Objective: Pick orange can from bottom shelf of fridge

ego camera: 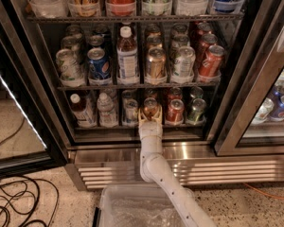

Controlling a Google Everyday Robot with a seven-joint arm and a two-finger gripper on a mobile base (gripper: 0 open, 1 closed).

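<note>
The orange can (150, 107) stands upright at the front of a middle lane on the bottom shelf (114, 128) of the fridge (189, 151), whose door is open. My gripper (150, 120) reaches up from the white arm (154, 164) and sits at the lower part of the orange can, right at the shelf's front edge. The can's base is hidden behind the gripper.
A silver can (131, 110) stands just left of the orange can and a red can (175, 111) just right, with a green can (196, 109) beyond. Two bottles (105, 109) stand further left. A clear plastic bin (132, 207) lies below the arm. Black cables (14, 202) lie on the floor at left.
</note>
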